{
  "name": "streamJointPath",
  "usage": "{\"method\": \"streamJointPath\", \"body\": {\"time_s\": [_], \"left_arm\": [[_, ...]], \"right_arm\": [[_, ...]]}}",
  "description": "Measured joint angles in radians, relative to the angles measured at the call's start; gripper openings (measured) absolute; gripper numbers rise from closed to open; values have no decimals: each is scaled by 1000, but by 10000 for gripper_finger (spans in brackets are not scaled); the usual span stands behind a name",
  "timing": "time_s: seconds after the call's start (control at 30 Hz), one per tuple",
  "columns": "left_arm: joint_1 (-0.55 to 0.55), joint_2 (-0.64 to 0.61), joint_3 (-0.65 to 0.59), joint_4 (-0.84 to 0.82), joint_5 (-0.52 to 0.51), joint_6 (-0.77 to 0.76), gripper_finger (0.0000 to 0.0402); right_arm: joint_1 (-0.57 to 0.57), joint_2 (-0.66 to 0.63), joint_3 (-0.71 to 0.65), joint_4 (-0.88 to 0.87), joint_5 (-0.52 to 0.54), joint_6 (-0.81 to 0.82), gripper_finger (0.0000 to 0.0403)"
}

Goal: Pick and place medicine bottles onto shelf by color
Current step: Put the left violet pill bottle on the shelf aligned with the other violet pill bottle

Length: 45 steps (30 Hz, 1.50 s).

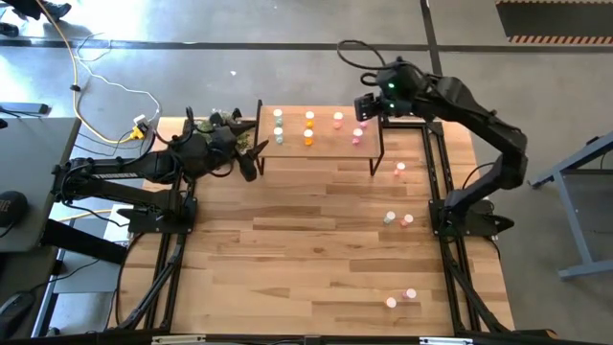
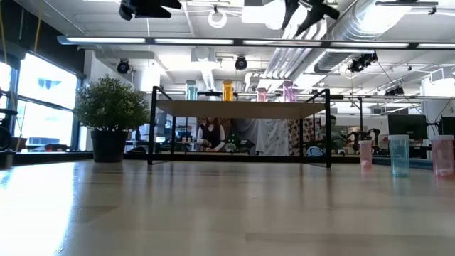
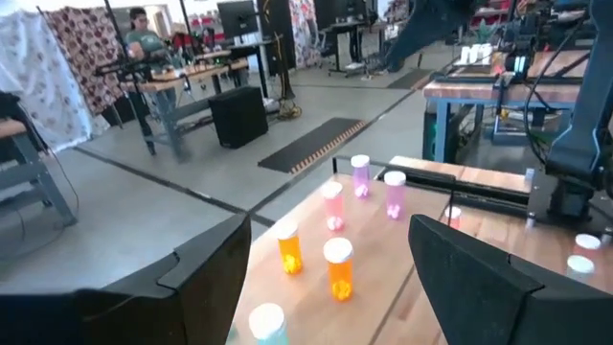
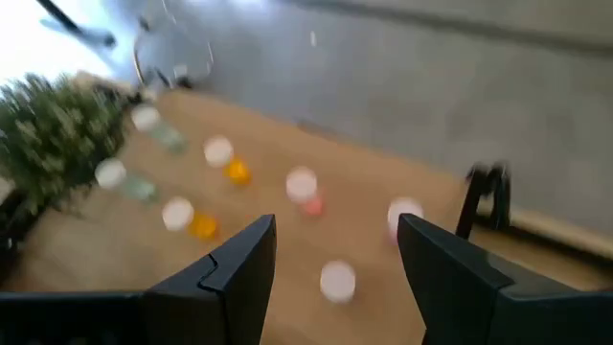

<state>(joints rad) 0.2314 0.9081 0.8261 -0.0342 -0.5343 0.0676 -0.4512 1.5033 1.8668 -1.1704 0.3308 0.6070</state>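
The shelf (image 1: 321, 146) stands at the table's far middle. Two pale green bottles (image 1: 278, 125), two orange bottles (image 1: 308, 127) and pink bottles (image 1: 356, 137) stand upright on it; they also show in the left wrist view (image 3: 337, 268). Several more bottles (image 1: 397, 219) stand on the tabletop to the right. My left gripper (image 1: 255, 151) is open and empty, level with the shelf's left end, and looks along the shelf (image 3: 330, 287). My right gripper (image 1: 368, 105) is open and empty above the shelf's far right corner, with the pink bottles (image 4: 337, 280) below it.
A small potted plant (image 1: 225, 125) stands just left of the shelf, by my left arm. Loose bottles stand at the right (image 1: 399, 170) and the near right (image 1: 400, 299). In the low view three bottles (image 2: 399, 155) stand right of the shelf. People show in the room beyond.
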Motion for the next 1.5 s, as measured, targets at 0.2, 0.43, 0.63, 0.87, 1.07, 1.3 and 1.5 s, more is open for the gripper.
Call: {"method": "streamJointPath", "body": {"time_s": [0.2, 0.43, 0.63, 0.87, 1.07, 1.3, 1.5], "left_arm": [[0, 0, 0, -26, 0, -52, 275], [0, 0, 0, -30, 0, -57, 275], [0, 0, 0, -30, 0, -57, 275], [0, 0, 0, -30, 0, -56, 275], [0, 0, 0, -30, 0, -56, 275], [0, 0, 0, -30, 0, -56, 275], [0, 0, 0, -30, 0, -56, 275]], "right_arm": [[-36, 72, 0, -72, -122, 48, 211], [-42, 156, 0, -81, -188, 48, 211], [-41, 220, 0, -122, -201, 48, 211], [-41, 256, 0, -151, -201, 48, 211], [-41, 282, 0, -180, -191, 48, 211], [-42, 285, 0, -183, -155, 48, 211], [-42, 285, 0, -195, -147, 48, 211]]}}
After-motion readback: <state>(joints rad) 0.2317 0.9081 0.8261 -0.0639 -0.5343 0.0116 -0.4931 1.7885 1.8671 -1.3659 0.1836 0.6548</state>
